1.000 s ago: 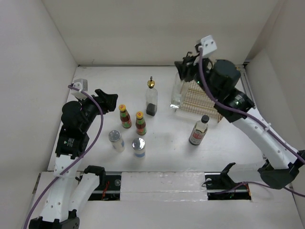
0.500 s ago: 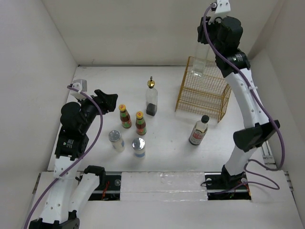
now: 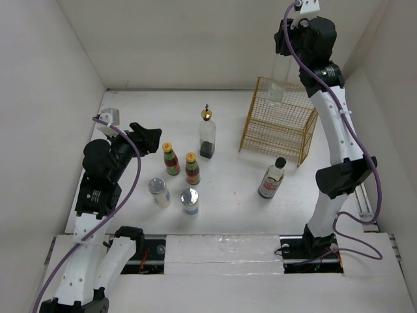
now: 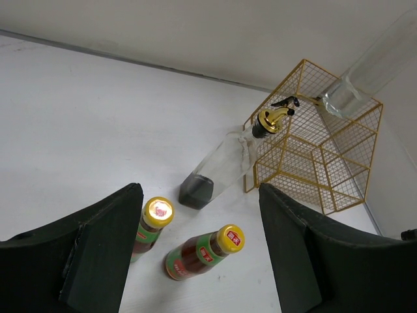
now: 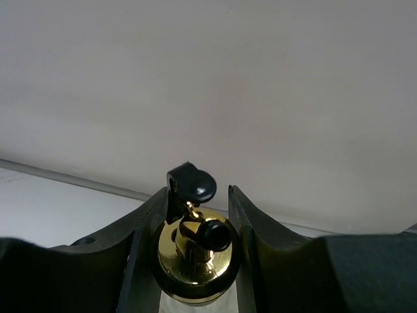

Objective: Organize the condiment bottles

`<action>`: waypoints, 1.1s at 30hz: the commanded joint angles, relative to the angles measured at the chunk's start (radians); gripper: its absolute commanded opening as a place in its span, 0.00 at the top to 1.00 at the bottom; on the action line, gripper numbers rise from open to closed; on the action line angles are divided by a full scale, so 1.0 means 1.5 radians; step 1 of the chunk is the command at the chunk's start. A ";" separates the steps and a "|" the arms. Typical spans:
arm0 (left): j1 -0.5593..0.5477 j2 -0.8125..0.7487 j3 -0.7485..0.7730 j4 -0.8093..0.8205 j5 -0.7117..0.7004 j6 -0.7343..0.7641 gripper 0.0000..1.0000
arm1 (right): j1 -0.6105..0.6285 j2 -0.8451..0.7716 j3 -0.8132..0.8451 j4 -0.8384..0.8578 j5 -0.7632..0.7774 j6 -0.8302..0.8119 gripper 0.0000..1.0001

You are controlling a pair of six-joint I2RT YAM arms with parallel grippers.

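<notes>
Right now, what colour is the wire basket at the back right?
Golden yellow. The wire basket shows best in the left wrist view.

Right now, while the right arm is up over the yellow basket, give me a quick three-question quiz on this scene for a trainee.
1. What does the right gripper hold, and by which part?
2. True or false: the left gripper is shut on a bottle.
3. How many condiment containers stand unheld on the table? A four, B six, C seven.

Key
1. A clear glass cruet, gripped at its gold spout.
2. False. It is open and holds nothing.
3. B: a dark-bottomed cruet, two red-sauce bottles, two silver-lidded jars and one black-capped bottle.
</notes>
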State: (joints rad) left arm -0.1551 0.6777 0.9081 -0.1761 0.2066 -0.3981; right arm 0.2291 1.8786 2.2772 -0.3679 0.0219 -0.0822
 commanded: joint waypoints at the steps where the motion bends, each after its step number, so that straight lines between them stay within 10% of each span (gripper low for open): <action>1: 0.001 -0.002 -0.004 0.030 0.010 0.007 0.32 | -0.004 -0.013 0.026 0.112 -0.026 0.006 1.00; 33: 0.017 0.017 -0.004 0.038 0.020 0.007 0.32 | -0.042 0.045 0.065 0.205 -0.067 0.020 1.00</action>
State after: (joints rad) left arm -0.1497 0.6994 0.9081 -0.1749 0.2134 -0.3981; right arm 0.1661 1.9461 2.3188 -0.2150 -0.0608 -0.0635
